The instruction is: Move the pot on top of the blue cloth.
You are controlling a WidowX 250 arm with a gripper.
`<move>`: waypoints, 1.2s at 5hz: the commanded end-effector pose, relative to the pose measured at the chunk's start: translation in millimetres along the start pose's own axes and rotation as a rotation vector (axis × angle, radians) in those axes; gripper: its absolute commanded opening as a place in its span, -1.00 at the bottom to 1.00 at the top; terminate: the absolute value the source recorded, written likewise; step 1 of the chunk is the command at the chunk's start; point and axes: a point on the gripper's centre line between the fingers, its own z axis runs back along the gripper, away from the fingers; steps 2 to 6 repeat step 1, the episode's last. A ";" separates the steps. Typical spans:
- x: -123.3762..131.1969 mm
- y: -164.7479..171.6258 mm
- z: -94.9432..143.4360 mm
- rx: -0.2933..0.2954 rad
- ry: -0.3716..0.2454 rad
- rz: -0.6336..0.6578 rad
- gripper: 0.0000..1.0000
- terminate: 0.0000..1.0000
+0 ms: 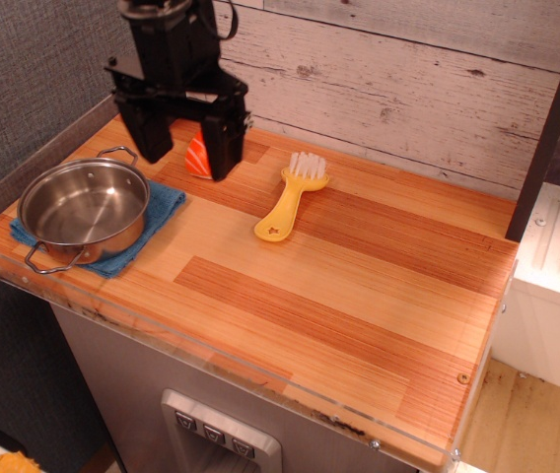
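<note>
The shiny steel pot (84, 211) with two wire loop handles sits on the blue cloth (159, 210) at the left end of the wooden counter. The cloth shows around the pot's right and front sides. My black gripper (187, 160) hangs above the counter to the right of the pot, apart from it, with its two fingers spread wide and nothing between them. It stands in front of an orange and white sushi toy, which is mostly hidden.
A yellow brush (290, 198) lies right of the gripper, bristles toward the wall. The orange sushi toy (195, 155) peeks between the fingers. A whitewashed plank wall (388, 79) runs behind the counter. The counter's front edge (241, 360) has a clear strip.
</note>
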 end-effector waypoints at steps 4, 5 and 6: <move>-4.1 3.2 13.0 0.014 -0.042 0.004 1.00 1.00; -4.1 3.2 13.0 0.014 -0.042 0.004 1.00 1.00; -4.1 3.2 13.0 0.014 -0.042 0.004 1.00 1.00</move>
